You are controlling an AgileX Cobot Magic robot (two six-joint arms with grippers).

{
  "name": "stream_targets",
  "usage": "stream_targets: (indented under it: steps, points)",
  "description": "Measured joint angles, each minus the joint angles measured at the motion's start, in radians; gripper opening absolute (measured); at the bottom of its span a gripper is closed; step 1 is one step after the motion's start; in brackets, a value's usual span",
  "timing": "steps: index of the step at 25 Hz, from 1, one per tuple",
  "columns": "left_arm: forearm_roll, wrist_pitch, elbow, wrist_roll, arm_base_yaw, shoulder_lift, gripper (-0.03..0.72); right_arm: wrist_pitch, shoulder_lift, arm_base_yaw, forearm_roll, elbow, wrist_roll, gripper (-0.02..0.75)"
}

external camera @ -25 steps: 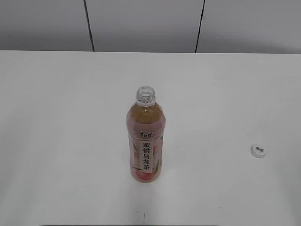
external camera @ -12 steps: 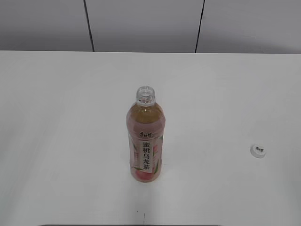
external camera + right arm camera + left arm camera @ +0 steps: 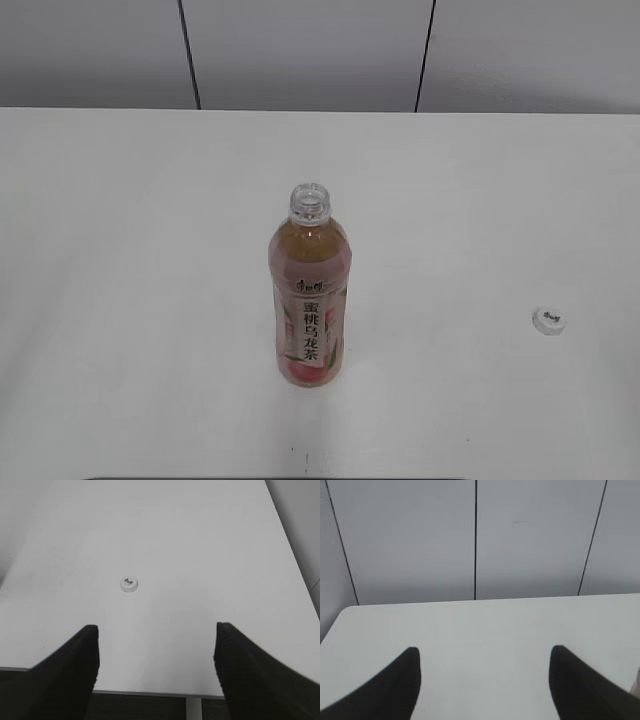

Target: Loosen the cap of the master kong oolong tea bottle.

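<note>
The master kong oolong tea bottle (image 3: pixel 309 300) stands upright at the middle of the white table, its clear threaded neck open with no cap on it. The white cap (image 3: pixel 548 320) lies on the table far to the right, apart from the bottle; it also shows in the right wrist view (image 3: pixel 129 583), top side up. My left gripper (image 3: pixel 484 652) is open and empty over bare table, facing the back wall. My right gripper (image 3: pixel 156 630) is open and empty near the table's front edge, short of the cap. Neither gripper shows in the exterior view.
The white table (image 3: pixel 120 250) ends at a grey panelled wall (image 3: pixel 300 50) at the back. Its front edge (image 3: pixel 150 694) shows in the right wrist view.
</note>
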Motion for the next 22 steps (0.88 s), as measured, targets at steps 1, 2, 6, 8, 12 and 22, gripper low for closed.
stream_targets:
  steps: [1, 2, 6, 8, 12, 22]
  points:
    - [0.0, 0.0, 0.0, 0.0, 0.002, 0.0, 0.489, 0.0, 0.0, 0.0, 0.0, 0.0, 0.0, 0.544]
    - [0.0, 0.0, 0.0, 0.0, 0.004, 0.0, 0.489, 0.0, 0.0, 0.0, 0.0, 0.0, 0.0, 0.544]
    - [0.0, 0.0, 0.0, 0.0, 0.005, 0.001, 0.486, 0.0, 0.0, 0.0, 0.0, 0.0, 0.0, 0.544]
    - [0.0, 0.0, 0.0, 0.0, 0.005, 0.001, 0.486, 0.0, 0.0, 0.0, 0.0, 0.0, 0.0, 0.544]
    - [0.0, 0.0, 0.0, 0.0, 0.005, 0.001, 0.486, 0.0, 0.0, 0.0, 0.0, 0.0, 0.0, 0.544]
    - [-0.019, 0.279, 0.021, 0.0, 0.005, 0.002, 0.485, 0.0, 0.0, 0.0, 0.0, 0.0, 0.0, 0.544]
